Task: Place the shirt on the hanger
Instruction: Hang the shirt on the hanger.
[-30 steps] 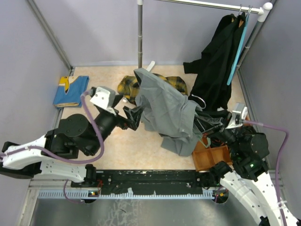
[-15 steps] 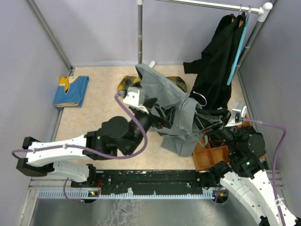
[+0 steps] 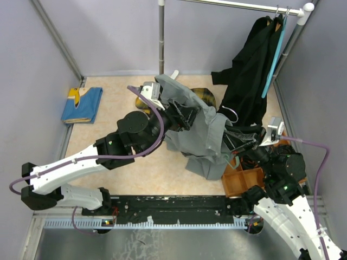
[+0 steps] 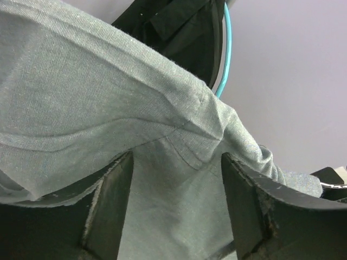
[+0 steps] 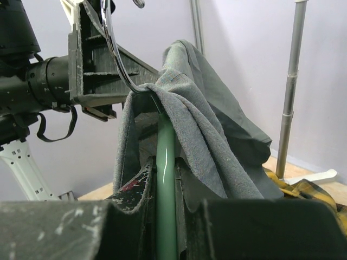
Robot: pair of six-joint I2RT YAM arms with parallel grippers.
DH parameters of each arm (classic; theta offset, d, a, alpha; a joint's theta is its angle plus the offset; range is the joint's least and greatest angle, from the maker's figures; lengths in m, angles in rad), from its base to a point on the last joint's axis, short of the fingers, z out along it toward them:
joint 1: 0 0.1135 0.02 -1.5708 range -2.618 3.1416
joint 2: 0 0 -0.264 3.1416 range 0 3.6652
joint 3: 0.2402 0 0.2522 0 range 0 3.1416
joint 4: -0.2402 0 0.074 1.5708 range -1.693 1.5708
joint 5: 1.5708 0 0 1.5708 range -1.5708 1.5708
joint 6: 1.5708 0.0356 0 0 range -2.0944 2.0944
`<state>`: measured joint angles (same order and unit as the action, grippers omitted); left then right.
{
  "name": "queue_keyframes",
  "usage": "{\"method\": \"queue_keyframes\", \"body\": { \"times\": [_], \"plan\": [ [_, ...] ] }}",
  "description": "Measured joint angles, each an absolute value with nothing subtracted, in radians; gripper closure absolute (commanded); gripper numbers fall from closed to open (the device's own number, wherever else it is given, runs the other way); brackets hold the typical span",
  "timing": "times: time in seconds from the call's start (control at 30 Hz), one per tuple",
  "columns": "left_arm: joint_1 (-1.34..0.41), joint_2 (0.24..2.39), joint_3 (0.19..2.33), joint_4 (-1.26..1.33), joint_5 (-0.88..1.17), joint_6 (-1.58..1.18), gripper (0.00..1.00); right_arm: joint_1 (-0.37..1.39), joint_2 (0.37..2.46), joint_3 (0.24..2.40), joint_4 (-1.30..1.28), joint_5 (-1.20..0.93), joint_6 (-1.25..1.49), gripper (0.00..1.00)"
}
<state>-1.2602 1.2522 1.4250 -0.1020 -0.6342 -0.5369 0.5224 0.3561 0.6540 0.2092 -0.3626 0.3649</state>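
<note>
Plainly, the right hand grips the hanger under the draped grey shirt.

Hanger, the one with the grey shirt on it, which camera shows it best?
Right wrist: the hanger shows close up, green bar and metal hook, with the shirt draped over it. The top view shows only the hook and a bit of the green bar poking out of the shirt. The left wrist view shows none of it.

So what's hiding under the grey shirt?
A pale green hanger, held in the right pincer; its metal hook pokes out. The shirt covers most of the hanger, but part of a green arm can be seen.
</note>
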Motion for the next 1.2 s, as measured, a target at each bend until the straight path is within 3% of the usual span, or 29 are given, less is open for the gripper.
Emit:
{"method": "queue_keyframes", "body": {
  "times": [0.33,0.57,0.83,1.2],
  "plan": [
    [-1.24,1.229,1.351,-0.006,-0.532,-0.539,0.63,0.522,0.356,0.645,0.22,-0.364,0.378,1.0],
    [-1.232,1.228,1.326,0.07,-0.486,-0.512,1.0,0.522,0.355,0.633,0.229,-0.363,0.394,1.0],
    [-1.228,1.234,1.338,0.072,-0.451,-0.477,1.0,0.522,0.358,0.633,0.23,-0.349,0.394,1.0],
    [-1.217,1.388,1.573,-0.089,-0.334,-0.421,1.0,0.521,0.374,0.633,0.257,-0.293,0.393,1.0]
  ]
}}
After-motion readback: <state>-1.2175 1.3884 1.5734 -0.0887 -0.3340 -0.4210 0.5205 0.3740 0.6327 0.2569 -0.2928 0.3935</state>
